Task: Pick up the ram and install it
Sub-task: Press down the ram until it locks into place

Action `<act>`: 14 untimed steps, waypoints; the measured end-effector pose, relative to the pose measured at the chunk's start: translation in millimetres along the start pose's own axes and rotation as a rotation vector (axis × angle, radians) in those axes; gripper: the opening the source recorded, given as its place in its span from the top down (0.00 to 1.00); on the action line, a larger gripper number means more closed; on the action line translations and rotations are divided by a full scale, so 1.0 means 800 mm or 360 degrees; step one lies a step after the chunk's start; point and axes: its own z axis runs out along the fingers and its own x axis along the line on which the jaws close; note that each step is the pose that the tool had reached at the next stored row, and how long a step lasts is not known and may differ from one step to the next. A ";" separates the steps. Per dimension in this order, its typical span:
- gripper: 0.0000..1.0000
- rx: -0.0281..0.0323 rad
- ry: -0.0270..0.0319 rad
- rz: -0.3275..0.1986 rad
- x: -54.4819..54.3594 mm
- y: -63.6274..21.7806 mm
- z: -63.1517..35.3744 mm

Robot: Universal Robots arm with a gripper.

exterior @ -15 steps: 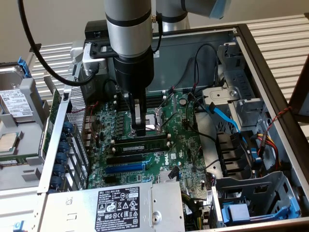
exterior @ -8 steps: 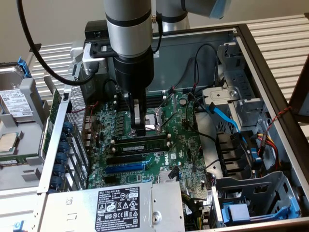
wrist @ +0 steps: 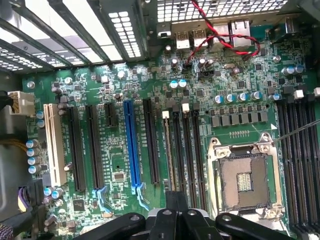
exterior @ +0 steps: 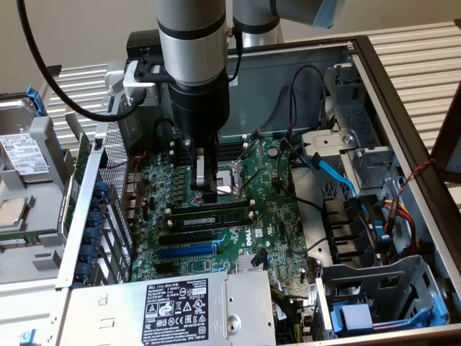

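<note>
The gripper (exterior: 207,189), fingers pressed together, is hovering at the ram's (exterior: 209,214) twelve o'clock; a white-on-black label (exterior: 177,311) is sitting at the motherboard's (exterior: 270,216) seven o'clock, text unreadable.

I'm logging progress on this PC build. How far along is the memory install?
Looks done: the ram already stands on edge in a slot on the motherboard, beside the processor socket. In hand: nothing is gripped. The gripper sits just above the stick with its fingers shut. Left: I cannot tell whether the stick is pressed fully home or its end latches are closed.
</note>
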 end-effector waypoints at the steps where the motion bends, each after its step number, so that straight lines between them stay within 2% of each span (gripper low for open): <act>1: 0.89 0.00000 -0.00003 0.0016 0.000 0.000 0.000; 9: 0.89 -0.00006 -0.00005 0.0151 0.000 0.000 -0.001; 14: 0.89 0.00003 0.00040 0.0232 0.000 0.000 -0.001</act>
